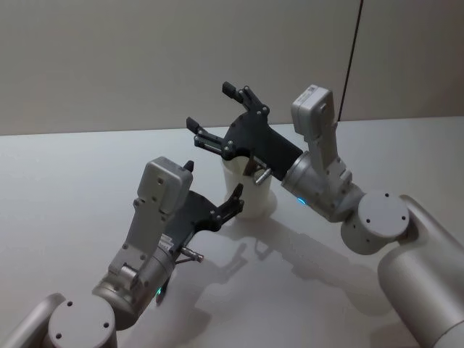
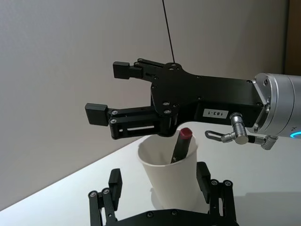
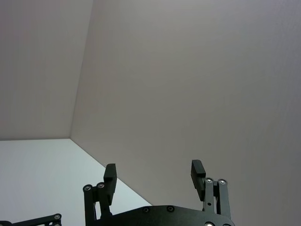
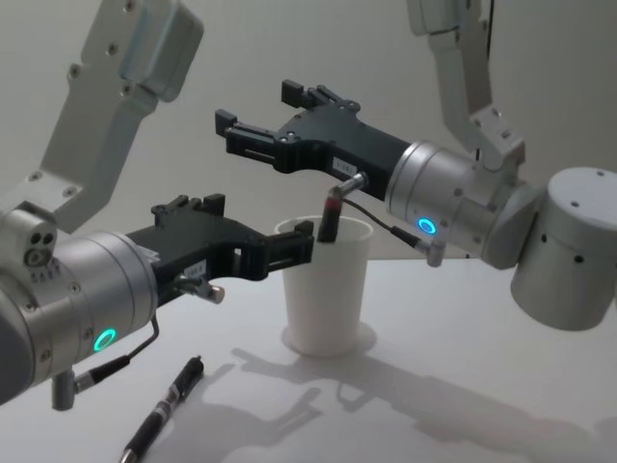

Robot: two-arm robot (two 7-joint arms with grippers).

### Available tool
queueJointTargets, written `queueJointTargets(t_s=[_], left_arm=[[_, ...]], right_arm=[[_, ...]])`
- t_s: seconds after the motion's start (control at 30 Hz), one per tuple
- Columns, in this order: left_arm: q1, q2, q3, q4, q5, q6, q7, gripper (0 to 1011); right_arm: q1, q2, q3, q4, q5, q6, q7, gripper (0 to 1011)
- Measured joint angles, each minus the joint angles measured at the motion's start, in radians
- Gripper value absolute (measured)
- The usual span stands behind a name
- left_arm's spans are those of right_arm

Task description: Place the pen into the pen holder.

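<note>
— Where is the pen sitting?
— The red-capped pen (image 2: 181,145) is leaning inside the white paper cup (image 4: 326,289).
— And the pincers?
— The right gripper (image 4: 256,106) is hovering spread wide just above the cup. The left gripper (image 1: 214,181) is spread too, to the left of the cup. A black pen (image 4: 164,410) is lying on the table (image 4: 463,376).

Silver-grey arms (image 1: 384,217), cyan wrist lights (image 4: 425,227), black screw-studded left claw (image 2: 159,173) and right claw (image 2: 109,92)
</note>
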Motion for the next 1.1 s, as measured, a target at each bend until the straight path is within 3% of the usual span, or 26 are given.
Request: queueJointTargets(t_s=[0.07, 0.43, 0.83, 1.1], left_arm=[[0.0, 0.0, 0.0, 0.0, 0.0, 0.0, 0.0, 1009], [0.0, 0.0, 0.0, 0.0, 0.0, 0.0, 0.0, 1009], [0.0, 0.0, 0.0, 0.0, 0.0, 0.0, 0.0, 1009], [0.0, 0.0, 0.0, 0.0, 0.0, 0.0, 0.0, 1009]], right_arm=[[-0.001, 0.0, -0.001, 0.0, 0.002, -0.004, 0.0, 1001], [-0.038, 0.013, -0.006, -0.063, 0.005, -0.01, -0.027, 1001], [-0.123, 0.058, 0.007, -0.248, 0.0, 0.065, -0.106, 1001], [-0.186, 0.089, 0.017, -0.368, -0.022, 0.127, -0.203, 1001]])
